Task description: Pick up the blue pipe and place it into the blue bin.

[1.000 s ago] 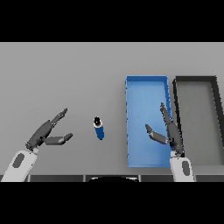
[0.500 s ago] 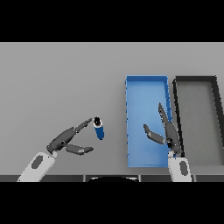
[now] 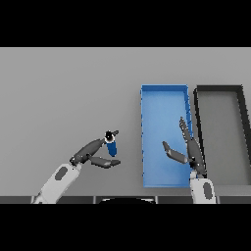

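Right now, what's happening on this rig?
The left hand has reached the blue pipe, which stands on the table left of the blue bin. Its fingers and thumb sit on either side of the pipe, but a closed grip isn't visible yet. The right hand hovers open over the bin's right side. A dark bin sits further right.

The bin [image 3: 164,94] lies on the table [image 3: 68,88], toward its right side. Just right of the bin sits a second tray [image 3: 218,90], side by side with it. The pipe [image 3: 111,145] stands on the table left of the bin. The left hand [image 3: 90,154] is left of the bin, its fingers on either side of the pipe. The right hand [image 3: 188,149] hangs over the bin's right part, near its front end.
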`<state>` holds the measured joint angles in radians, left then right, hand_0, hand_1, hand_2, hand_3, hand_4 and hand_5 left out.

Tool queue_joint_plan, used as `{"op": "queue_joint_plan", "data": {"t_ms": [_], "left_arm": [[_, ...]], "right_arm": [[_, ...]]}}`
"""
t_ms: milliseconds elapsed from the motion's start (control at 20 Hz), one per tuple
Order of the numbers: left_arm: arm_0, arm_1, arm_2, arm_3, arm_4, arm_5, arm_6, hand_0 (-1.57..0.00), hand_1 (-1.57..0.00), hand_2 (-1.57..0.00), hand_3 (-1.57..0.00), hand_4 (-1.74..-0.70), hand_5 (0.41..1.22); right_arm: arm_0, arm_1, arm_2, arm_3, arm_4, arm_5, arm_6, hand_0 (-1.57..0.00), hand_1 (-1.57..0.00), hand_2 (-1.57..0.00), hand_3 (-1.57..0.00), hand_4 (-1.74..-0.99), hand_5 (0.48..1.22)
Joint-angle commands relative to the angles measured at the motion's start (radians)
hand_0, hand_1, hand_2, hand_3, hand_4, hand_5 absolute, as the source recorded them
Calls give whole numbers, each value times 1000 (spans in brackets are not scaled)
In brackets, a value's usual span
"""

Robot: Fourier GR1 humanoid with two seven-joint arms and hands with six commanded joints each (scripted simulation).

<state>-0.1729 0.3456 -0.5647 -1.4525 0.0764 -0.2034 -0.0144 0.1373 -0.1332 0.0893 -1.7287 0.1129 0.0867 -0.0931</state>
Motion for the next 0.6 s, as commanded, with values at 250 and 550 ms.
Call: {"op": "queue_joint_plan", "data": {"t_ms": [250, 550], "left_arm": [[-54, -107, 8, 103, 25, -7, -78, 1, -33, -114, -96, -1141, 550], [-32, -171, 36, 115, 76, 18, -104, -993, -1070, -1124, -1102, -1532, 1020]], "right_arm": [[2, -2, -8, -1, -7, 0, 3, 1, 1, 1, 1, -1266, 601], [-5, -9, -15, 5, -11, 2, -7, 1, 1, 1, 1, -1262, 611]]}}
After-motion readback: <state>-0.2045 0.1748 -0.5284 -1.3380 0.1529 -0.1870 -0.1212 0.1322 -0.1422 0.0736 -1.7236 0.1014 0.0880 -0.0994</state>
